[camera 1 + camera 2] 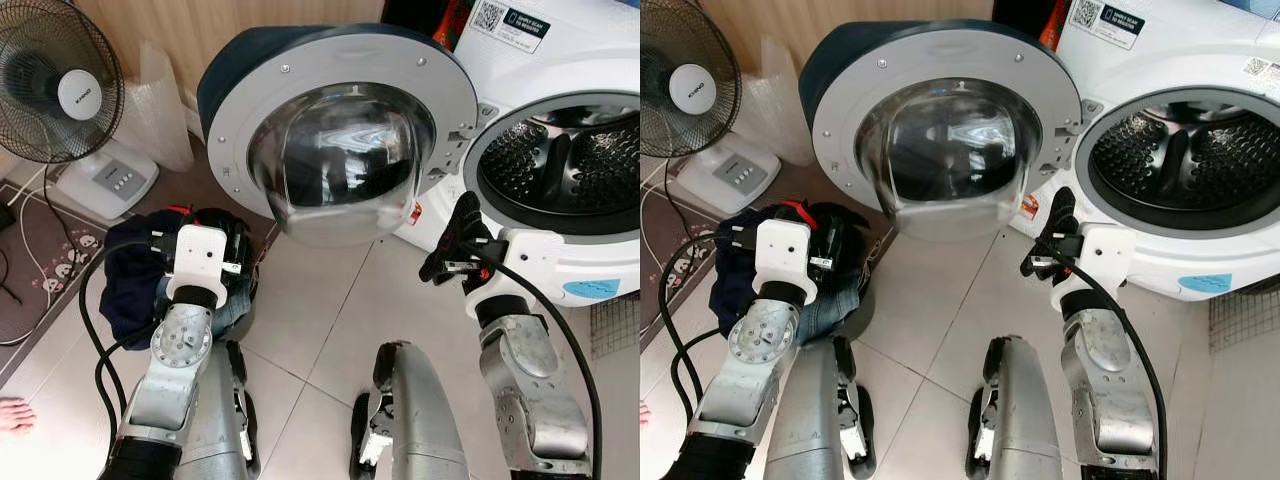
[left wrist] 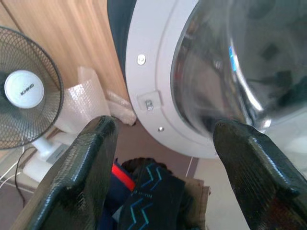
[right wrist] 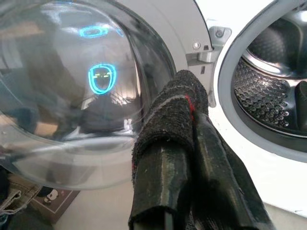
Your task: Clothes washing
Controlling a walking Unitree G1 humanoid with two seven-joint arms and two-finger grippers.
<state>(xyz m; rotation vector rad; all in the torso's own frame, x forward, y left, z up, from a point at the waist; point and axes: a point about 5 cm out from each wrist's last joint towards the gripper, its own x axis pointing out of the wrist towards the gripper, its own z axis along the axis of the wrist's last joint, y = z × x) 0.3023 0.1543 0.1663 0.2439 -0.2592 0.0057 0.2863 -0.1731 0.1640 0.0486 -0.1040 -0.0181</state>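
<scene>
A white front-load washing machine [image 1: 560,60] stands at the right with its round door [image 1: 340,140] swung wide to the left, and the steel drum [image 1: 570,165] looks bare inside. My right gripper [image 1: 455,235] is shut on a black sock [image 3: 175,115] with a red stripe, held low between the door and the drum opening. My left gripper [image 2: 163,158] is open above a pile of dark clothes [image 1: 135,270] on the floor at the left. A black sock with teal zigzags [image 2: 148,196] lies on top of that pile.
A standing fan [image 1: 55,85] on a white base sits at the far left, with a bubble-wrap bundle [image 1: 160,100] by the wooden wall. A patterned mat [image 1: 40,260] lies left of the pile. My own legs [image 1: 410,420] stand on the tiled floor below.
</scene>
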